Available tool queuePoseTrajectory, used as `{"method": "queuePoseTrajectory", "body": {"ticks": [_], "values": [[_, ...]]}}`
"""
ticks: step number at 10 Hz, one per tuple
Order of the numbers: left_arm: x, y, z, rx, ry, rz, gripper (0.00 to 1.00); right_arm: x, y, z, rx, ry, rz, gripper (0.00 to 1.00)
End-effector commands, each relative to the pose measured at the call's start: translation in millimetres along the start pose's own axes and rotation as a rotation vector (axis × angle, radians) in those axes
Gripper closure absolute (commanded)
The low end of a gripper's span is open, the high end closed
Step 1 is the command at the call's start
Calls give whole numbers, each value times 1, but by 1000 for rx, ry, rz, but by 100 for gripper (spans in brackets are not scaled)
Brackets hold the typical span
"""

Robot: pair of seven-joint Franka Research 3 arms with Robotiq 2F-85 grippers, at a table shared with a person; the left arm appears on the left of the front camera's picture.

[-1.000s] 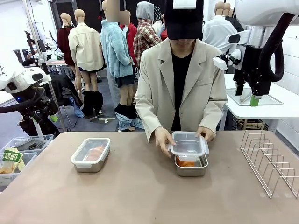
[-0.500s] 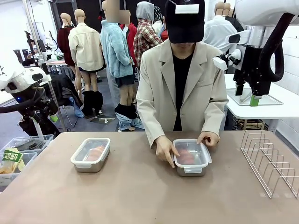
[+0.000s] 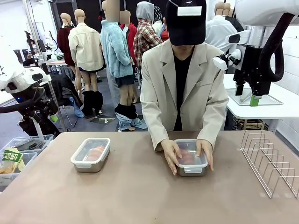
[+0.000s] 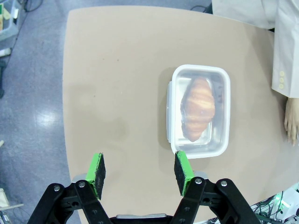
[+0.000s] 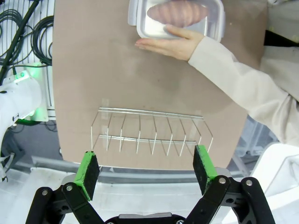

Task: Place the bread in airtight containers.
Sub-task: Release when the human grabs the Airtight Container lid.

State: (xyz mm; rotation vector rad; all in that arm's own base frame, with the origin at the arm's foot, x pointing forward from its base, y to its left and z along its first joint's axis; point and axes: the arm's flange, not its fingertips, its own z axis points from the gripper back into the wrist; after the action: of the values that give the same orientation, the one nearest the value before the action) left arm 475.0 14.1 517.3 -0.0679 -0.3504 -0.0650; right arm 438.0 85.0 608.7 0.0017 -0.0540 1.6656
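Two airtight containers stand on the brown table, each with its clear lid on and bread inside. The left container [image 3: 88, 166] holds a golden roll [image 3: 96, 152]. It lies below and ahead of my open left gripper [image 4: 140, 170], its steel wall [image 4: 201, 149] around a croissant [image 4: 198, 108]. The person's two hands press on the lid of the right container [image 3: 191, 170], with bread [image 3: 186, 156] under it. My right gripper [image 5: 145, 170] hangs open high above the table's right end, well apart from that container [image 5: 140, 23] and its roll [image 5: 177, 13]. It shows raised at the upper right [image 3: 246, 95].
A wire dish rack [image 3: 268, 161] [image 5: 149, 130] stands at the table's right end, under my right gripper. Plastic bins [image 3: 18, 154] sit off the table's left edge. The person's hand [image 5: 173, 44] lies beside the right container. Bare tabletop lies between the containers and in front.
The person lowered the clear lid onto the right container, and both hands now press it down. Neither arm moved.
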Motion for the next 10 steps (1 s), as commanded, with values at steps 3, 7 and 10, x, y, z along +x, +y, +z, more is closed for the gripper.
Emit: {"method": "queuePoseTrajectory", "body": {"ticks": [3, 7, 10], "values": [[0, 1, 2, 21, 3, 7, 23, 0, -2, 0, 1, -1, 0, 0], [0, 1, 2, 21, 3, 7, 23, 0, -2, 0, 1, -1, 0, 0], [0, 1, 2, 21, 3, 7, 23, 0, -2, 0, 1, -1, 0, 0]]}}
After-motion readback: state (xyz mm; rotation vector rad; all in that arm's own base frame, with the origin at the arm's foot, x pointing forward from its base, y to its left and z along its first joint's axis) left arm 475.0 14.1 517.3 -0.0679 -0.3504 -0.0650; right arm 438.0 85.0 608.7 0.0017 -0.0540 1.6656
